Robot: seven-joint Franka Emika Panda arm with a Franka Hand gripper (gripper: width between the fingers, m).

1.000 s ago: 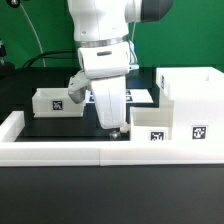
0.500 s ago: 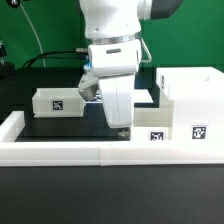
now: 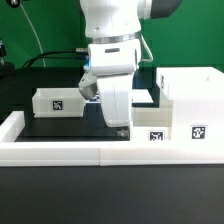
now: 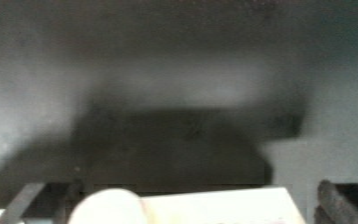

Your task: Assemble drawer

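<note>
Since the border wall (image 3: 60, 150) likely serves as a stop, the front tray (image 3: 152, 126) sits by it, open top up, just beside the upright casing (image 3: 195, 95). The gripper (image 3: 120, 128) hangs at that tray's edge, fingers (image 4: 30, 200) spread astride white plastic. Farther back lies tray 2 (image 3: 58, 100), long side crosswise.

The arm (image 3: 110, 20) is the usual glossy white shell, fat rounded segments, with a grey ring (image 3: 110, 43) where two segments meet and a black cap (image 3: 158, 8) up top. There's a small blue glow (image 3: 88, 68) just above the gripper (image 3: 123, 129), whose white body narrows to dark tips. The wrist view shows the fingers (image 4: 30, 203) as blurry dark-grey blocks.
</note>
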